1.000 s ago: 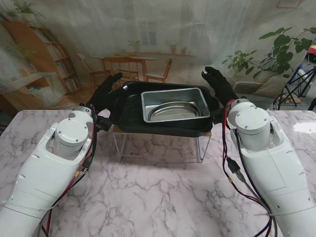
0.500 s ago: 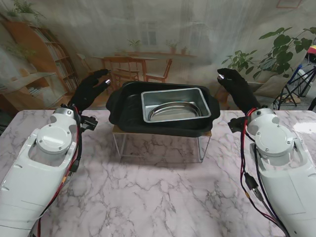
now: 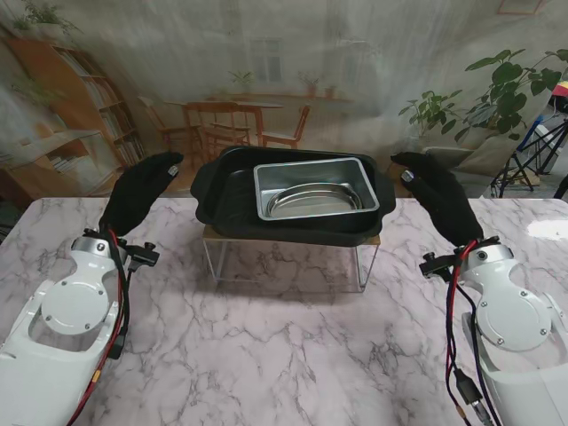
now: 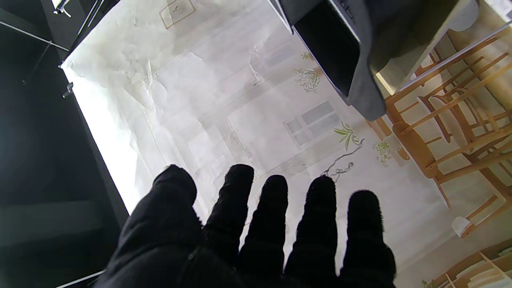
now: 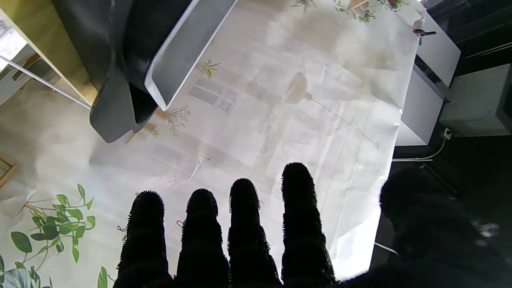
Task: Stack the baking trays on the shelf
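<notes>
The black tray (image 3: 222,200) rests on the wire shelf (image 3: 288,257), with the silver tray (image 3: 312,188) nested inside. Left hand (image 3: 138,191) and right hand (image 3: 439,197) flank it — fingers extended, slightly spread (holding nothing), apart from the trays.

Left hand (image 3: 138,193) and right hand (image 3: 441,200): black fabric gloves. Arms (image 3: 67,328): white moulded shells, round joint caps, external red and black cables (image 3: 118,293).
</notes>
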Controlling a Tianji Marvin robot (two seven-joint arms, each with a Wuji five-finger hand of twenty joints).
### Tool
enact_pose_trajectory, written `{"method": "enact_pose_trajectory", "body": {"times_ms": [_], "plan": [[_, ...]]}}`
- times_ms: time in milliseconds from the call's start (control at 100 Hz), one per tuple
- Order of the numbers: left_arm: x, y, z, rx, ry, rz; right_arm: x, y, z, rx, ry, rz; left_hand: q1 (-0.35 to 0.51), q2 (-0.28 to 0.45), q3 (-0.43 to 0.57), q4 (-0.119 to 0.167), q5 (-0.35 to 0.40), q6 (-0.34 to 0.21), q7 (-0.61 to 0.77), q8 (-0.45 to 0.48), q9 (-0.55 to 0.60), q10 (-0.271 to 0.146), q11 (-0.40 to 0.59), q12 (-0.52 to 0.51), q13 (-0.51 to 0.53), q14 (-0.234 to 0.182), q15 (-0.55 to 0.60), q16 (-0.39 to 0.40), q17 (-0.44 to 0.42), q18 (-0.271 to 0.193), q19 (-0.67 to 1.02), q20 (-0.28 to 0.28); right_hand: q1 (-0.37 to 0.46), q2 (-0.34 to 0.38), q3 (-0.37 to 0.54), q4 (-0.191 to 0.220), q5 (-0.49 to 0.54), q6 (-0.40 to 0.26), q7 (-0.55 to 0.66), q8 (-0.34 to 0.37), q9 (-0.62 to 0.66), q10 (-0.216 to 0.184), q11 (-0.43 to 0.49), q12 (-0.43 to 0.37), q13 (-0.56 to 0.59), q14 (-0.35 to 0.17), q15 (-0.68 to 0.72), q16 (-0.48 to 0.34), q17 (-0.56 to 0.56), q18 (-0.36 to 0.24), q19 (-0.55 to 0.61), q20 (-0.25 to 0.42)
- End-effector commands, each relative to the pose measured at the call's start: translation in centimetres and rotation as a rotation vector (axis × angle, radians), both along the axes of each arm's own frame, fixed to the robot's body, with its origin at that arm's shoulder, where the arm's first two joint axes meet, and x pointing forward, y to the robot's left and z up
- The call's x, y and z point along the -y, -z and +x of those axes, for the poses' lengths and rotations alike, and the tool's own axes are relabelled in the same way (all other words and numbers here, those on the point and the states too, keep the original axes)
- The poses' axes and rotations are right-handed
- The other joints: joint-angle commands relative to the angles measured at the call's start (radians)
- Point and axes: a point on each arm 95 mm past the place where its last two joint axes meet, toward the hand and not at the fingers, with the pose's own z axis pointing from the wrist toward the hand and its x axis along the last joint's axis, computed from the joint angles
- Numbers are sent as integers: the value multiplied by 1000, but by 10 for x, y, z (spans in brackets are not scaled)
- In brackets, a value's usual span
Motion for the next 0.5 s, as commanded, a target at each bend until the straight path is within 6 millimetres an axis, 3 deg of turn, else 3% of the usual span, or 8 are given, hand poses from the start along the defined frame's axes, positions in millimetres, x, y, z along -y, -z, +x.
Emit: {"method": "enact_pose_trajectory", "body": {"times_ms": [0,210,490], "plan": [[2,12,-9,-22,6,-9,-6,12,-7,-21,-1,5,16,23,-16,-8,32,5,19,21,37,6,22,16,25,4,30,14,-29,8,91,-45,17,-21,10,26,24,1,-10,16,24,-3,-5,0,18,-7,56,5,-1,4,1,-3],[2,36,-28,-29,-28,-16,-16,34,-23,16,20,-20,16,22,-16,-9,46,13,31,23,54,16,32,20,35,29,53,26,-26,14,178,-52,20,-25,16,26,61,2,-25,20,76,-7,-14,0,34,-8,50,-5,8,8,-10,-15],[2,71,-41,-131,-71,11,-20,66,-37,-7,63,-7,15,19,-17,-12,48,12,32,18,60,21,42,27,41,32,78,43,-26,15,251,-44,21,-27,22,26,77,0,-33,26,95,-12,-26,0,43,-12,41,-13,12,6,-19,-23]]}}
